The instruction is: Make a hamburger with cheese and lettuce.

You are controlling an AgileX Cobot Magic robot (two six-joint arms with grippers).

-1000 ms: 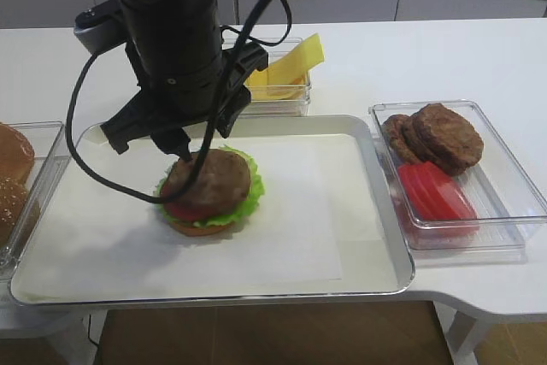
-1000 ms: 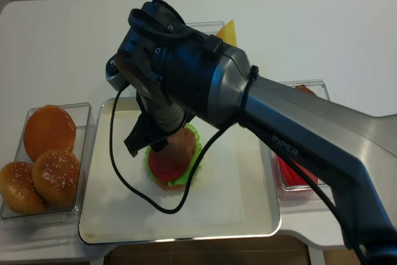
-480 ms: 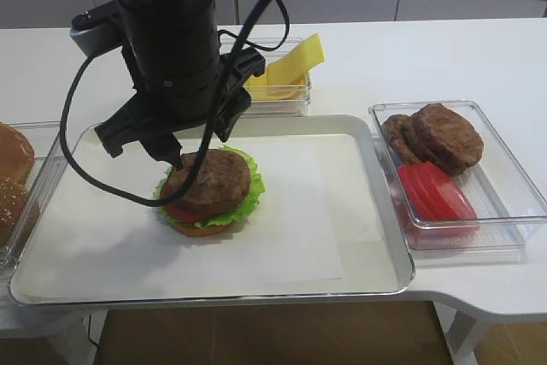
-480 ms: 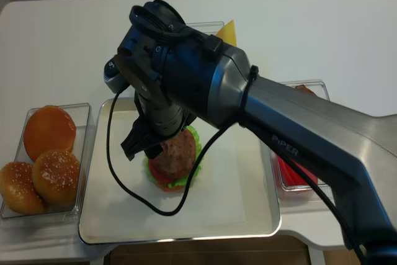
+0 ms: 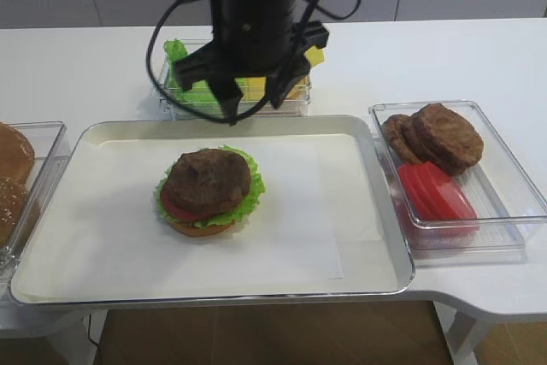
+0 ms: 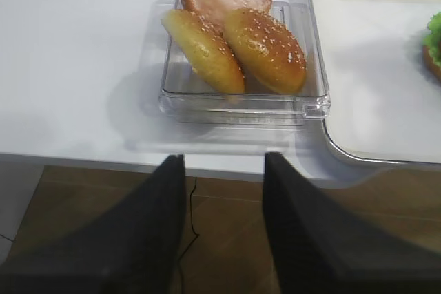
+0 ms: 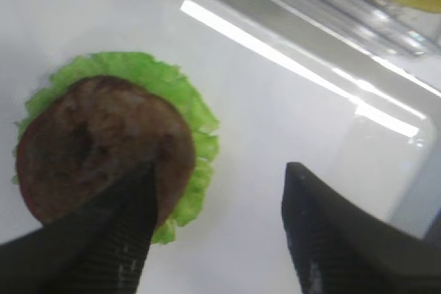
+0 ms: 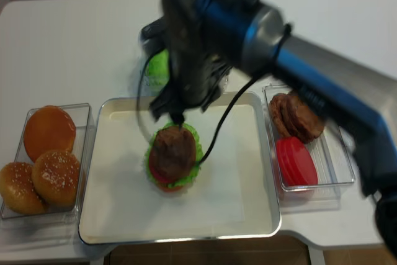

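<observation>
The hamburger point(image 5: 208, 191) sits on the paper-lined tray point(image 5: 376, 211) as an open stack: bun half, green leaf, red tomato, brown patty on top point(image 7: 103, 142) point(image 8: 172, 156). My right gripper point(image 5: 254, 102) hangs open and empty above the tray's far rim, beyond the stack. In the right wrist view its fingers point(image 7: 117, 239) frame bare paper beside the stack. Lettuce point(image 5: 184, 83) fills a clear box behind the tray. Cheese point(image 5: 314, 55) peeks out behind the arm. My left gripper point(image 6: 224, 232) stands open, off the table's front edge.
A clear box of bun halves point(image 6: 234, 39) point(image 8: 49, 131) stands left of the tray. Right of the tray another clear box holds brown patties point(image 5: 436, 136) and red tomato slices point(image 5: 436, 194). The right arm's cable loops near the lettuce box.
The right gripper has opened wide, left the patty on the stack, and moved back and to the right toward the far boxes. The lettuce box now shows.
</observation>
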